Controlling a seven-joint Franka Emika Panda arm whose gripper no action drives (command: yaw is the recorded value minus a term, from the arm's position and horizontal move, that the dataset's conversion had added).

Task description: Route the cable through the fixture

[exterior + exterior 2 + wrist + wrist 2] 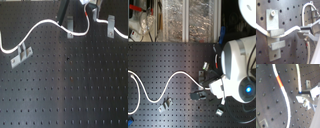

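— Where is the cable?

— The cable [42,24] lies across the perforated board [70,90], running from the first exterior view's left edge, past the near clip [21,53], up and over to the middle clip [70,27], then on toward the far clip [111,25]. The red band [279,81] shows in the second wrist view.

— And your jaws?

— My gripper [306,31] pinches the cable just beside the far clip, seen in the first wrist view. I think they are pressed on it, though the blur leaves some doubt.

— Which way does it lie?

— Its long axis runs straight out from my fingertips into the slot between the clip's two tabs.

— Any containers?

— Clear bins [188,20] behind the board; contents unreadable.
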